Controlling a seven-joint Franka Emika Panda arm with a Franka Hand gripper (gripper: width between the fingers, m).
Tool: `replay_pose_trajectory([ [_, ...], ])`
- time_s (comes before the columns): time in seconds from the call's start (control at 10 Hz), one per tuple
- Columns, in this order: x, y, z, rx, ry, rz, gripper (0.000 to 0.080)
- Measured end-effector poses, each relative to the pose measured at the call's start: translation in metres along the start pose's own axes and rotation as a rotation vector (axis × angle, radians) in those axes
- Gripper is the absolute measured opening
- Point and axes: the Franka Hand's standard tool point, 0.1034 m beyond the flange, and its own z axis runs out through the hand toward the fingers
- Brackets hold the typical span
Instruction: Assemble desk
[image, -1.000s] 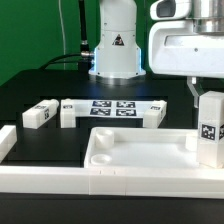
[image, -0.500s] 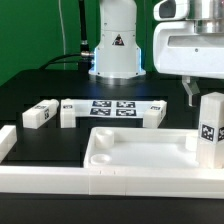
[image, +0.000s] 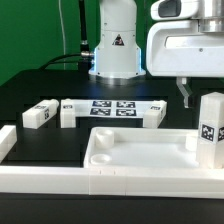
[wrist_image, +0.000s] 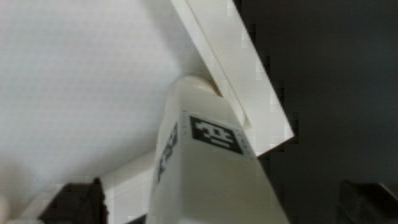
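The white tray-like tabletop (image: 140, 150) lies at the front of the exterior view. A white square leg (image: 210, 125) with a black-and-white tag stands upright at its right end. My gripper (image: 206, 90) hangs just above that leg, open; one dark finger (image: 184, 93) shows to the leg's left, apart from it. In the wrist view the leg (wrist_image: 214, 160) rises between my fingers (wrist_image: 80, 202), with a gap on each side, beside the tabletop's raised rim (wrist_image: 231, 60). Nothing is gripped.
Three more white legs (image: 38, 114), (image: 68, 113), (image: 155, 113) lie on the black table behind the tabletop, around the marker board (image: 112, 107). White border rails run along the front (image: 40, 182) and left (image: 6, 142). The arm's base (image: 115, 45) stands at the back.
My jaws have spread apart and let go of the upright leg; the visible finger slid toward the exterior view's left. The leg stays standing where it was.
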Motion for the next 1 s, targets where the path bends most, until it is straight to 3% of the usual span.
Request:
replay_pose_trajectory([
  [0.4,0.0076,-0.0007,-0.0022,-0.007,0.013,-0.443,0.0649],
  [1.0,0.0100,0.0021,-0.0024,-0.026,0.014,-0.815,0.0649],
])
